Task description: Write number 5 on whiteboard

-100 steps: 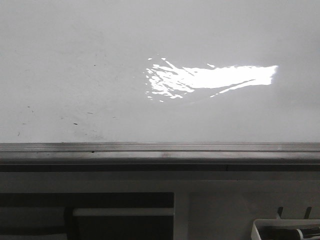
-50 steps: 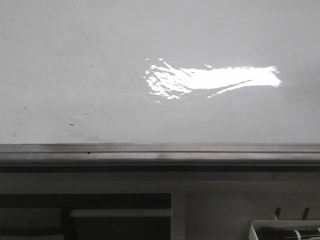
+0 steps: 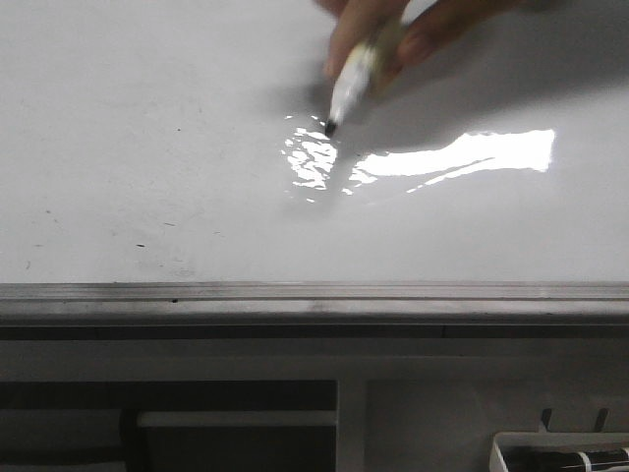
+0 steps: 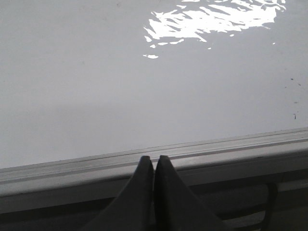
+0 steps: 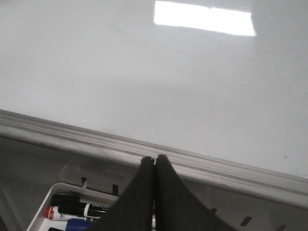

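The whiteboard (image 3: 147,118) fills the upper front view, glossy white with faint specks. A person's hand (image 3: 393,29) reaches in from the far edge holding a white marker (image 3: 349,84), its black tip (image 3: 330,128) at the board beside the glare patch. The number 5 is out of view. In the left wrist view my left gripper (image 4: 154,159) is shut and empty, just short of the board's grey rim (image 4: 216,147). My right gripper (image 5: 155,158) is shut and empty too, at the rim (image 5: 72,139) above a marker tray. Neither gripper shows in the front view.
A white tray (image 5: 50,192) holding several markers (image 5: 72,211) sits under the right gripper, and it also shows at the front view's lower right as the tray (image 3: 506,447). A dark cabinet front with a pale handle bar (image 3: 236,418) lies below the rim (image 3: 314,295). Bright glare (image 3: 472,152) marks the board.
A hand holding a marker has come in from the far edge and set the tip on the board, shading part of the glare. Nothing else has moved in the last half second.
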